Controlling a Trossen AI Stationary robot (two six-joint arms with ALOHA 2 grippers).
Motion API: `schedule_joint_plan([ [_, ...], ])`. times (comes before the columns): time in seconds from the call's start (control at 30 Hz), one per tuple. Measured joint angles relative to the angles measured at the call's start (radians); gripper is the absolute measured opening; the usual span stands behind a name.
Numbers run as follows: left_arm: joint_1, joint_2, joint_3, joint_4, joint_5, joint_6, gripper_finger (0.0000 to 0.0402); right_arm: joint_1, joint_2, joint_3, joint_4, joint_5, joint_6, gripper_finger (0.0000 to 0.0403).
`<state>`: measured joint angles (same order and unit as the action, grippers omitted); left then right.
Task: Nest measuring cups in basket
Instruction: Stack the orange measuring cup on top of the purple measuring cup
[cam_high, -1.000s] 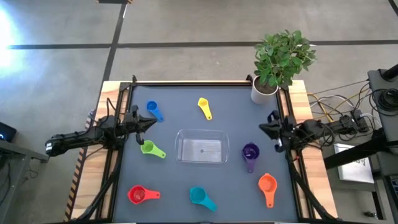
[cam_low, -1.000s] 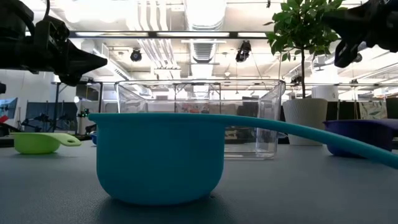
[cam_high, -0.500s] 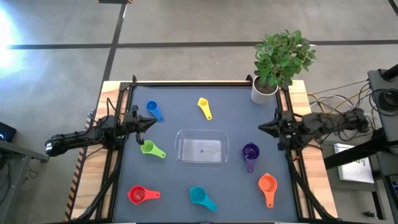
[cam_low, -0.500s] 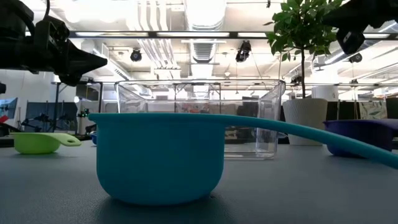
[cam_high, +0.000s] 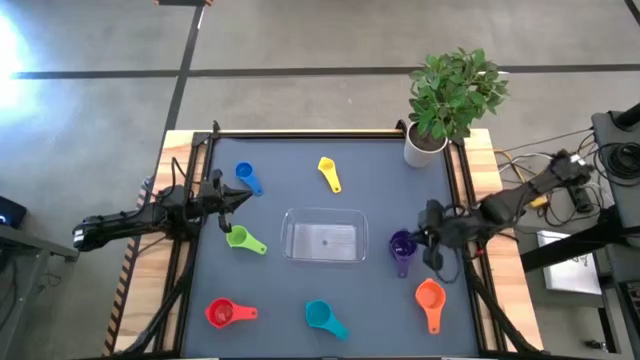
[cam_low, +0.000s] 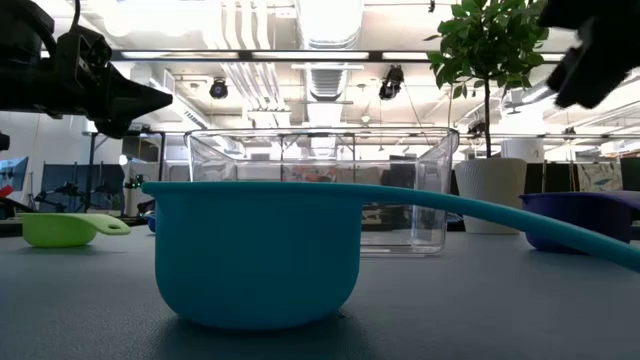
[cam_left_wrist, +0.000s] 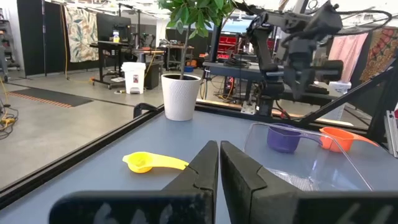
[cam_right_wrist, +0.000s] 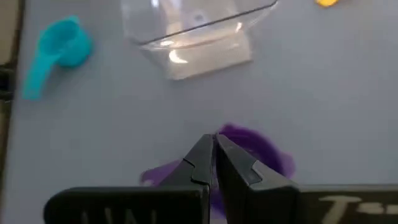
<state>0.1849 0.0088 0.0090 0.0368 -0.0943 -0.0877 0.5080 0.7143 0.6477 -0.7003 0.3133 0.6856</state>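
As the nesting job stands unstarted, the clear shallow rectangular plastic basket (cam_high: 323, 237) sits empty at the middle of the dark grey desk (cam_high: 370, 170), ringed by 7 small plastic measuring cups. The right tool (cam_high: 428, 232) hangs just above the purple round measuring cup (cam_high: 402, 245), which lies just beside the basket's right end; in the right wrist view its 2 fingers are pressed together over that cup (cam_right_wrist: 249, 149), gripping nothing. The left tool (cam_high: 236, 198), fingers likewise closed and empty, waits over the desk's left side between the blue measuring cup (cam_high: 245, 176) and the lime-green measuring cup (cam_high: 241, 239).

The yellow measuring cup (cam_high: 328, 172) lies beyond the basket, the orange measuring cup (cam_high: 430, 298), teal measuring cup (cam_high: 322, 317) and red measuring cup (cam_high: 225, 313) along the near edge. A leafy green plant in a white pot (cam_high: 430, 140) stands at the far right corner.

The step in hand appears to be the first pick, the orange cup. Done well, the fingers would part before descending, straddle the bowl's rim or the flat handle squarely, and close without nudging the cup against the basket wall. A light plastic scoop may skate on the smooth desk if touched off-centre.
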Motion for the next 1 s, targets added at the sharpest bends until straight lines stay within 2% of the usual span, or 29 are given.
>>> schedule_joint_plan([
  [0.27,0.0,0.0,0.0,0.0,0.0,0.0,0.0,0.242,0.068,-0.002,-0.008,0.022,0.226,0.0009],
  [0.47,0.0,0.0,0.0,0.0,0.0,0.0,0.0,0.334,0.166,-0.009,-0.009,-0.009,0.371,0.0016],
  [0.6,0.0,0.0,0.0,0.0,0.0,0.0,0.0,0.351,0.241,-0.005,-0.006,-0.091,0.418,0.0051],
  [0.77,0.0,0.0,0.0,0.0,0.0,0.0,0.0,0.358,0.327,0.002,-0.006,-0.18,0.465,0.012],
  [0.9,0.0,0.0,0.0,0.0,0.0,0.0,0.0,0.361,0.366,0.003,-0.016,-0.209,0.491,0.0165],
  [1.0,0.0,0.0,0.0,0.0,0.0,0.0,0.0,0.361,0.376,0.003,-0.057,-0.209,0.52,0.0184],
])
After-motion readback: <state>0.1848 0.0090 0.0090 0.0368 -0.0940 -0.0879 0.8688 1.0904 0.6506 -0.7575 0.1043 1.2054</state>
